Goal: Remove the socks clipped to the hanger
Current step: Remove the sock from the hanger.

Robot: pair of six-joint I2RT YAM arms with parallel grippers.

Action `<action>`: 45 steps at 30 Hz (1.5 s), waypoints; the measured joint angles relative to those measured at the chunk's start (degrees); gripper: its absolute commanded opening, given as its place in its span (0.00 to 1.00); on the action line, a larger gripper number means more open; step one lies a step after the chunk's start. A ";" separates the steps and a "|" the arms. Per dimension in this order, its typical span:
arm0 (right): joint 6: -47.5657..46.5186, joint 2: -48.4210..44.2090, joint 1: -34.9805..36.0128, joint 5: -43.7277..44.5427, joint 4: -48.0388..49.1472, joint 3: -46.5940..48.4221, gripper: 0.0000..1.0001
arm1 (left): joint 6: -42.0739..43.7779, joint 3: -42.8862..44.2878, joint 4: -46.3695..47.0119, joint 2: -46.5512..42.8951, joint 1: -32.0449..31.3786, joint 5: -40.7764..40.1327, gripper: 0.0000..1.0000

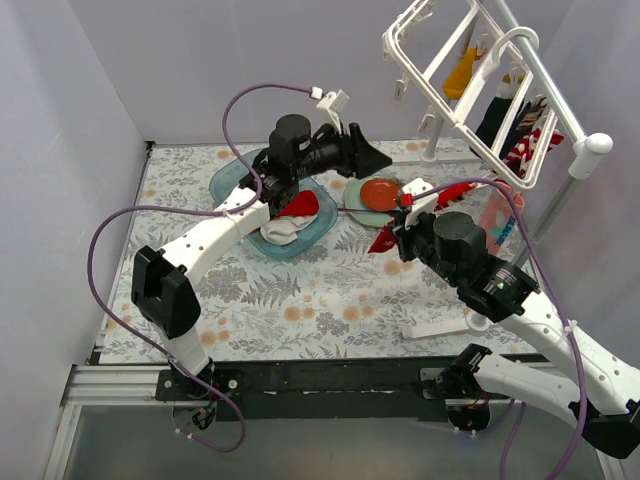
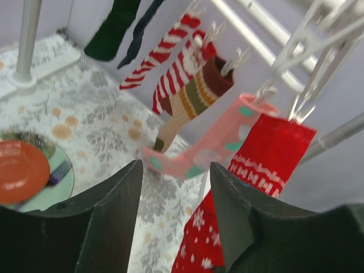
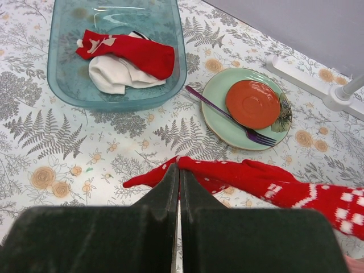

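The left arm is stretching from its base at 7 o'clock across the table, wrist raised, with the left gripper (image 1: 372, 157) pointing toward 2 o'clock at the hanger (image 1: 452, 115). Its jaws are standing apart, grasping nothing. The right arm is bending in from 5 o'clock, and the right gripper (image 3: 179, 170) is clenching tightly on a red snowflake sock (image 3: 273, 185), which is held high above the tablecloth and trailing off toward 3 o'clock in that wrist's view. The hanger is tilting over the table's 1 o'clock corner. Only the overhead view is showing a mustard sock (image 1: 462, 70) clipped at the hanger's far side. Only the left wrist view is showing the row of clipped socks close up: two dark socks (image 2: 111, 28), two red-and-white striped socks (image 2: 159, 60), one brown-cuffed striped sock (image 2: 190, 99), one pink sock (image 2: 205, 148) and one red patterned sock (image 2: 273, 153), seven in all. Only the right wrist view is showing the blue tub (image 3: 60, 79) unobstructed at 11 o'clock, holding one red sock (image 3: 136, 52) and one white piece (image 3: 116, 75). At 1 o'clock a green plate (image 3: 219, 128) is carrying one orange saucer (image 3: 252, 103) and one purple fork (image 3: 227, 116).
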 measured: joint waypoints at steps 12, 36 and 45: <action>4.55 0.72 0.00 0.11 -2.34 0.00 0.01 | 1.64 -34.01 5.99 -21.97 -0.26 3.37 0.65; 10.84 16.52 0.00 0.04 -6.25 18.47 0.01 | 8.00 -39.32 16.02 -18.49 -8.59 -15.54 0.34; 10.60 23.12 -0.02 -0.13 -6.40 25.18 0.21 | 6.45 -36.46 17.92 -16.76 -8.11 -25.64 0.00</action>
